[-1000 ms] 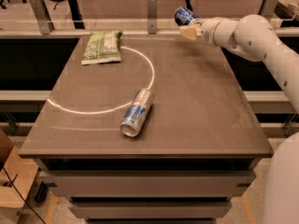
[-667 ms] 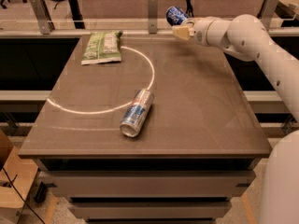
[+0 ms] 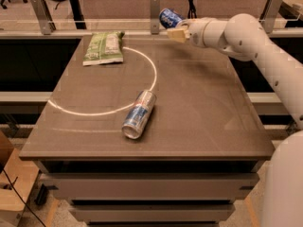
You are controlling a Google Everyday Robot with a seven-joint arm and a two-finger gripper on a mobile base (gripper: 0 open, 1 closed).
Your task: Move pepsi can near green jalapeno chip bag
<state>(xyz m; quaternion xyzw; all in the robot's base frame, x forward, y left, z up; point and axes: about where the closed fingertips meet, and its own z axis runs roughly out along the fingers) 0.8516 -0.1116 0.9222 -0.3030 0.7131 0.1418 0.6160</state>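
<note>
Gripper (image 3: 176, 29) top centre over far edge of desk (image 3: 203, 103), jaws clasping pepsi can (image 3: 169, 18), green jalapeno chip bag (image 3: 103, 48) upper left

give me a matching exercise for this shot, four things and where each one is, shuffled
Things
1. short dark-blue pepsi can
2. flat crinkled light-green chip bag
3. slim silver-blue-red can
4. tan two-finger gripper

Places
A. on its side, middle of the brown table
B. at the table's far edge, shut on a can
C. held tilted in mid-air
D. flat at the table's far left corner

Pairs: 1-C, 2-D, 3-A, 4-B
</note>
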